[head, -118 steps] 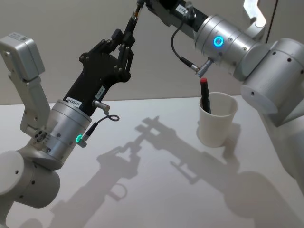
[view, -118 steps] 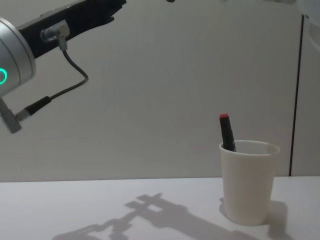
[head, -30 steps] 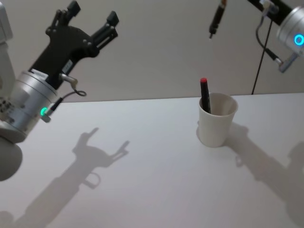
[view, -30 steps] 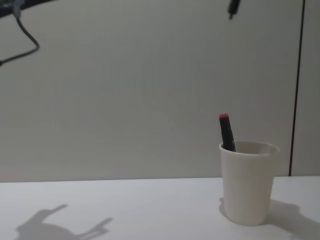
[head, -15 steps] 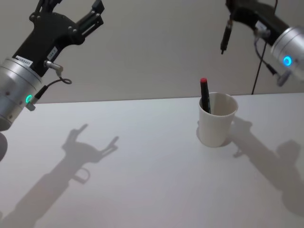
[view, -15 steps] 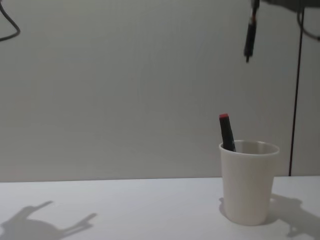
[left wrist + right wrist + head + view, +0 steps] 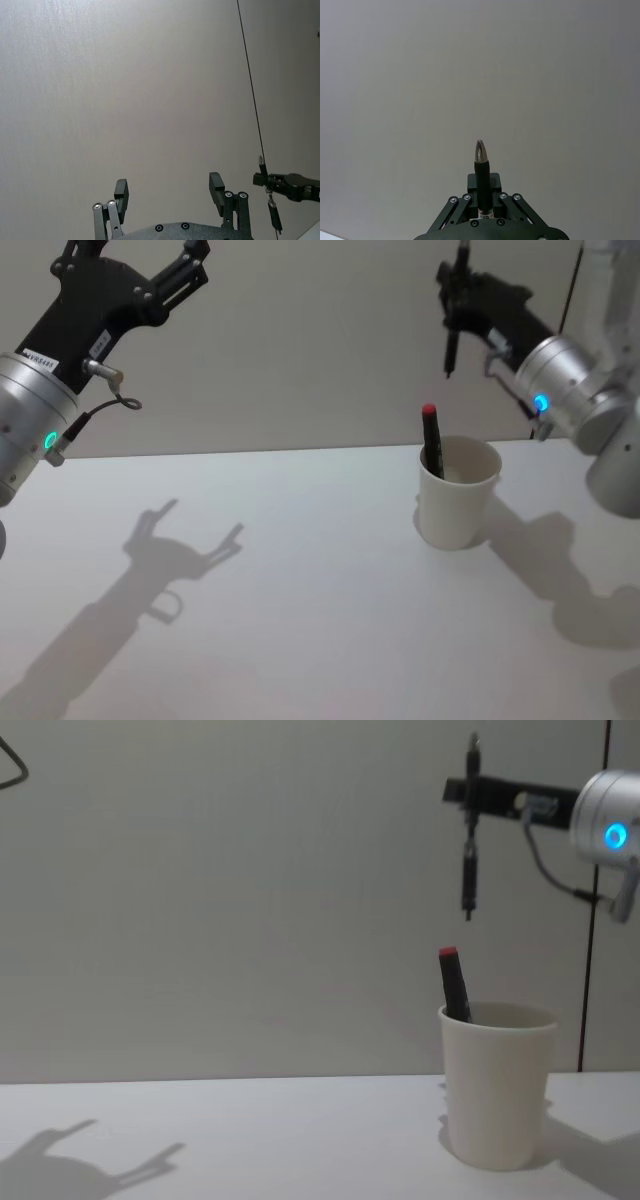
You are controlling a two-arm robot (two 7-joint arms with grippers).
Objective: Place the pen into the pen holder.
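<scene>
In the head view, the right gripper is clamped on a dark pen that hangs upright, tip up, above the white cup and a little to its left side. The cup stands on the white table and already holds a marker with a red cap, leaning on the rim. The left gripper is raised high at the far left, fingers spread wide and holding nothing.

The left wrist view shows its fingers wide apart against the wall, with the pen and the other gripper far off.

In the right wrist view, the fingers are closed around the pen, its pointed tip sticking out.

In the chest view, the pen hangs vertically above the cup, its lower end just above the marker's red cap, apart from it.
</scene>
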